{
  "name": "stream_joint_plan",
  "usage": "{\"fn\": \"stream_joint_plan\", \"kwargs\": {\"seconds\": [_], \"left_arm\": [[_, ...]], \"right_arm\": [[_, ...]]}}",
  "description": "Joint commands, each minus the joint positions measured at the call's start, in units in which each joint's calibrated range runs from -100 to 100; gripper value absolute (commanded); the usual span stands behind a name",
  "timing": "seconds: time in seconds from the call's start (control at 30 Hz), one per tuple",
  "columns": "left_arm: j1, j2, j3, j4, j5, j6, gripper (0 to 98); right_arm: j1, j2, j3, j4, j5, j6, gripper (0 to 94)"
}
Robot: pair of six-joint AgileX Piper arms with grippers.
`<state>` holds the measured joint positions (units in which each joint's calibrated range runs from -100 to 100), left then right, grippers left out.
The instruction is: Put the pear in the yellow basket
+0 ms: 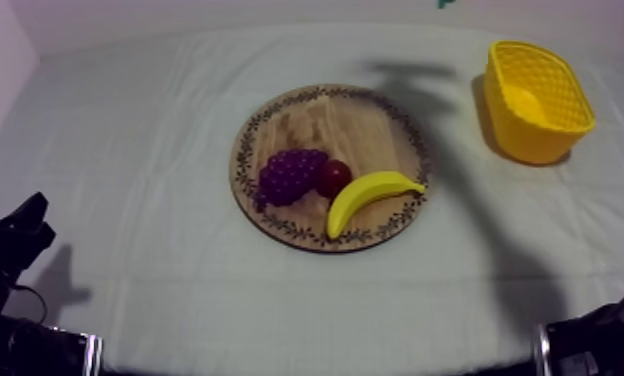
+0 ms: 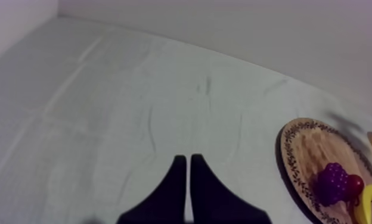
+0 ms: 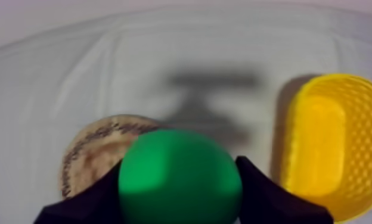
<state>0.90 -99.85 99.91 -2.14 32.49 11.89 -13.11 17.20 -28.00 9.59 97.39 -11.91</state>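
A green pear (image 3: 179, 179) sits between the two black fingers of my right gripper (image 3: 180, 165), which is shut on it and held high over the cloth. Below it lie the round wooden board (image 3: 96, 149) on one side and the yellow basket (image 3: 328, 143) on the other. From above, the board (image 1: 326, 120) is at the table's middle and the basket (image 1: 536, 100) at the back right. A speck of green (image 1: 445, 3) shows at the far edge. My left gripper (image 2: 185, 159) is shut on nothing, low at the left (image 1: 21, 225).
On the board lie a bunch of purple grapes (image 1: 291, 172), a small red fruit (image 1: 333, 177) and a banana (image 1: 371, 195). The arm's shadow (image 1: 411, 75) falls between board and basket. A black part of the right arm (image 1: 601, 345) sits at the lower right.
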Motion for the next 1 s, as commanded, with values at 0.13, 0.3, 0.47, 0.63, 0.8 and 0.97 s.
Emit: {"fn": "stream_joint_plan", "kwargs": {"seconds": [0.13,0.3,0.47,0.63,0.8,0.97], "left_arm": [[0.00,0.02,-0.02,0.01,0.00,0.00,0.1],[0.00,0.02,-0.02,0.01,0.00,0.00,0.1],[0.00,0.02,-0.02,0.01,0.00,0.00,0.1],[0.00,0.02,-0.02,0.01,0.00,0.00,0.1],[0.00,0.02,-0.02,0.01,0.00,0.00,0.1],[0.00,0.02,-0.02,0.01,0.00,0.00,0.1]], "right_arm": [[9.63,-0.68,5.41,0.54,-2.51,1.76,40.0],[13.98,0.65,8.30,1.12,-4.98,2.72,40.5],[16.17,3.98,10.86,1.63,-7.46,3.28,41.1],[16.47,8.41,13.97,1.94,-10.21,4.34,41.8],[15.75,13.16,16.10,2.81,-10.61,5.18,54.1],[15.93,16.17,15.54,3.43,-9.53,5.68,71.6]]}}
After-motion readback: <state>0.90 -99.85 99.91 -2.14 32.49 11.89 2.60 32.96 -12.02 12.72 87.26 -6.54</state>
